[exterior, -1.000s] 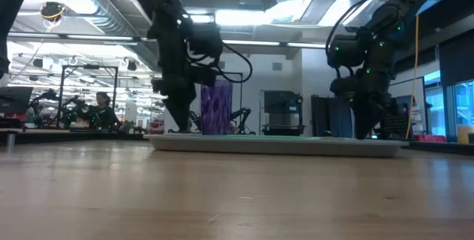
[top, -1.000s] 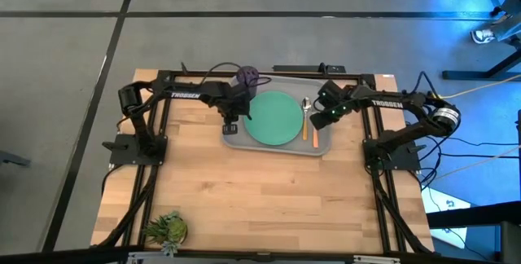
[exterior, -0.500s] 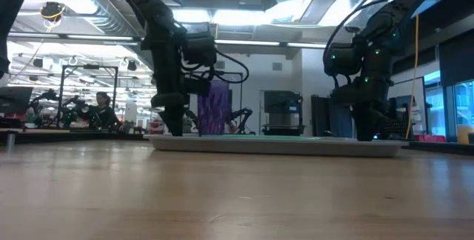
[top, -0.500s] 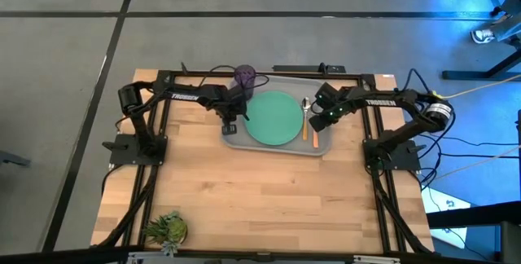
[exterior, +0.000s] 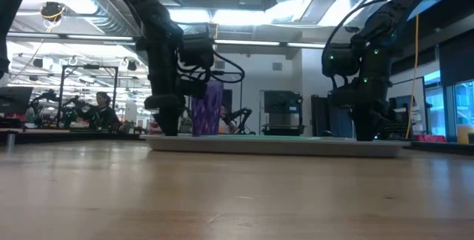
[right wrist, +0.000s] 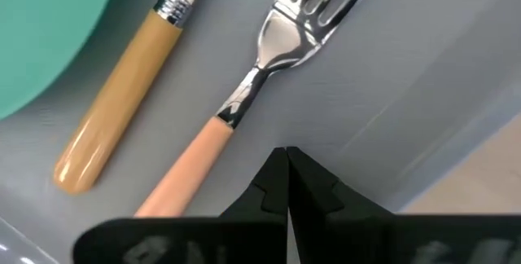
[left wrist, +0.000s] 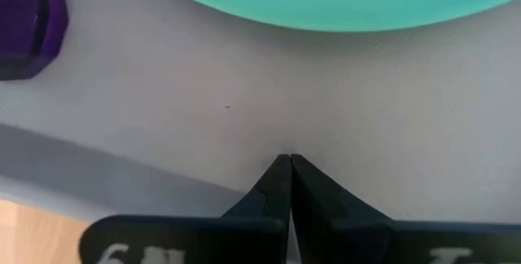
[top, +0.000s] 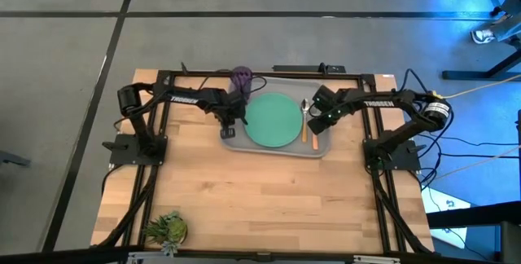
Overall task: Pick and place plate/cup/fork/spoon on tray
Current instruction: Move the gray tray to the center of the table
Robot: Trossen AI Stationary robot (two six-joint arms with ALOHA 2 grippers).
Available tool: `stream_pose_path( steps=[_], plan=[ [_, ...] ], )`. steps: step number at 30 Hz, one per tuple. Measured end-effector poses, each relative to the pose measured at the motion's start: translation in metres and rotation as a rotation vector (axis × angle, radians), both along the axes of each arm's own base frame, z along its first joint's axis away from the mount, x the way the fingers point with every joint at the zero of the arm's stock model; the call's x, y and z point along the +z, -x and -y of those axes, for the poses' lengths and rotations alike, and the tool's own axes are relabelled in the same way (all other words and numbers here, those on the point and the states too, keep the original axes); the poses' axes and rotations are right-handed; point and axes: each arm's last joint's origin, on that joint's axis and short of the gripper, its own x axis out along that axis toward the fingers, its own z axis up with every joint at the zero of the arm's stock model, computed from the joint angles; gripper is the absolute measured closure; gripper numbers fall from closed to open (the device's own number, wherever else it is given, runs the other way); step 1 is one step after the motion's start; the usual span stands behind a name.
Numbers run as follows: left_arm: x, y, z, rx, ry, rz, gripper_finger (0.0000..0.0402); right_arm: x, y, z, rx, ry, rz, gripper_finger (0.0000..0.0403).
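A grey rectangular tray (top: 281,143) sits at the far middle of the wooden counter (top: 269,199). It holds a round mint-green plate (top: 274,119), a purple cup (top: 242,77), an orange-handled spoon (right wrist: 122,93) and a salmon-handled fork (right wrist: 244,105). The left hand (left wrist: 289,166) and right hand (right wrist: 286,156) hover low over the tray, fingers closed together, holding nothing.

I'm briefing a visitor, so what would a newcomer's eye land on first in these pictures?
The mint-green plate in the middle of the grey tray, with the purple cup at the tray's far left corner. The spoon and fork lie beside the plate on its right, under the right pincer, fingers together.
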Motion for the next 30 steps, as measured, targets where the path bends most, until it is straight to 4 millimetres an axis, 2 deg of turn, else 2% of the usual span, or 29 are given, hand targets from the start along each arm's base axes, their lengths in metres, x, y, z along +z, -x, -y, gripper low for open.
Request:
stream_pose_path(
  steps=[5,10,15,21,30],
  plan=[
    [0.007,-0.004,0.008,-0.034,-0.006,0.018,0.0402,0.000,-0.003,-0.006,0.031,-0.022,0.013,0.0400],
    [0.038,-0.010,0.013,-0.116,-0.064,0.117,0.0402,0.000,-0.005,-0.007,0.038,-0.026,0.028,0.0400],
    [0.050,-0.006,0.026,-0.219,-0.083,0.096,0.0402,0.000,-0.005,-0.006,0.037,-0.022,0.027,0.0400],
    [0.035,-0.005,0.033,-0.290,-0.095,0.056,0.0402,-0.001,-0.005,-0.006,0.036,-0.015,0.024,0.0400],
    [0.007,0.013,0.041,-0.257,-0.059,-0.002,0.0402,-0.001,-0.005,-0.006,0.038,-0.013,0.021,0.0400]
  ],
)
